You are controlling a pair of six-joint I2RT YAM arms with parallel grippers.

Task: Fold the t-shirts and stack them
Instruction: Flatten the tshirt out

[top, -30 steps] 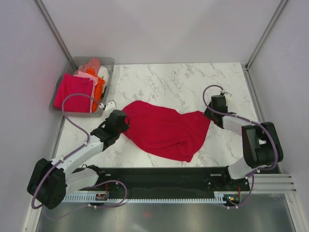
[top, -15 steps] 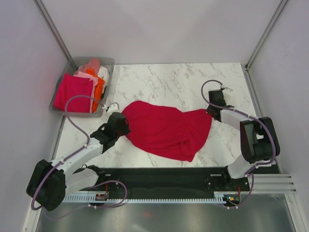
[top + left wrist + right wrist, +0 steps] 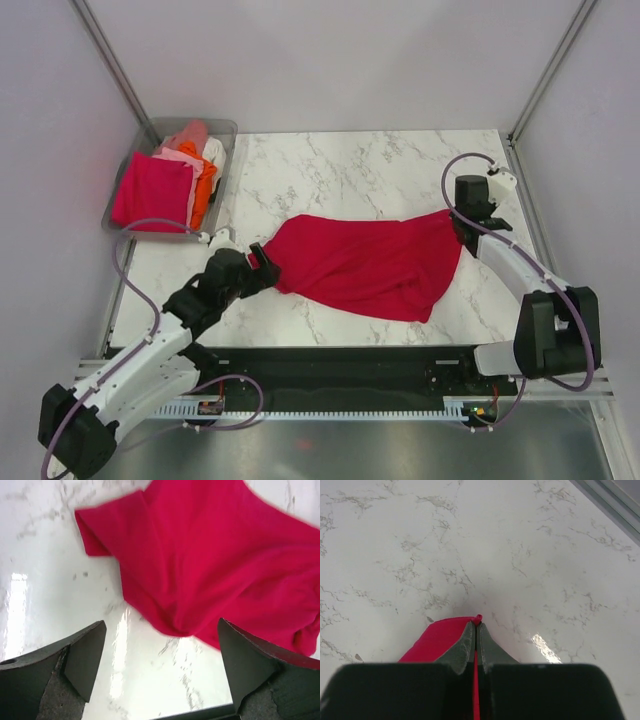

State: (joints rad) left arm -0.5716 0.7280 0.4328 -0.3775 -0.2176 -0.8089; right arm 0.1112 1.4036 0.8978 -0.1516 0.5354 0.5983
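Crimson red t-shirt lies spread across the middle of the white, grey-veined marble tabletop. The cloth is soft and matte. It is drawn into a long, slanted shape with shallow creases, and its near edge sags in a rounded lobe.

Right gripper: the jaws are pressed together on the shirt's far right corner. The right wrist view shows the two dark tapered fingers meeting at their tips. A thin line of red cloth is pinched between them, with a small nub poking out at the front.

Left gripper: it sits at the shirt's left end with the jaws spread wide and nothing between them. In the left wrist view, the blunt grey wedge-shaped fingertips stand well apart at either side of the gripper. They are above glossy marble. The shirt is just beyond them, with a sleeve sticking out to the left.

Clear grey plastic bin is at the far left corner of the table. It holds:
- a flat folded magenta-pink shirt
- bunched orange cloth
- bunched pale pink cloth
- bunched white cloth
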